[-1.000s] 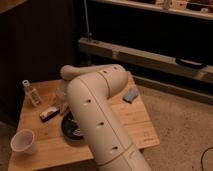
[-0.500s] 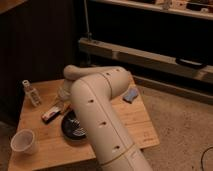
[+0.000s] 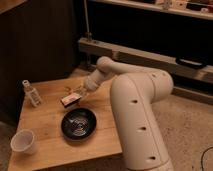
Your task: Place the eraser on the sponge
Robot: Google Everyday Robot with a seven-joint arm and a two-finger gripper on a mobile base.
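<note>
The eraser (image 3: 69, 100) is not on the sponge. It sits at the tip of the gripper (image 3: 76, 95), over the middle of the wooden table (image 3: 47, 114), just above the dark round pan (image 3: 65, 123) in the camera view and to the right of the small clear bottle (image 3: 31, 93). The gripper is closed, and its fingers meet the right end of the eraser, which hangs at a slant with its near end low. I judge that it has hold of the block and carries it a little off the wood, though the gap under it is too small to be sure. The sponge does not show anywhere, and the thick white arm (image 3: 140, 115) covers the right part of the table, so it may lie behind that. What is left, then, is the carry across to the sponge and the setting down on top of it. By count there is one eraser, no sponge in sight, one pan, one bottle, one white cup (image 3: 22, 141) at the near left corner, one table, and one arm with one gripper.
</note>
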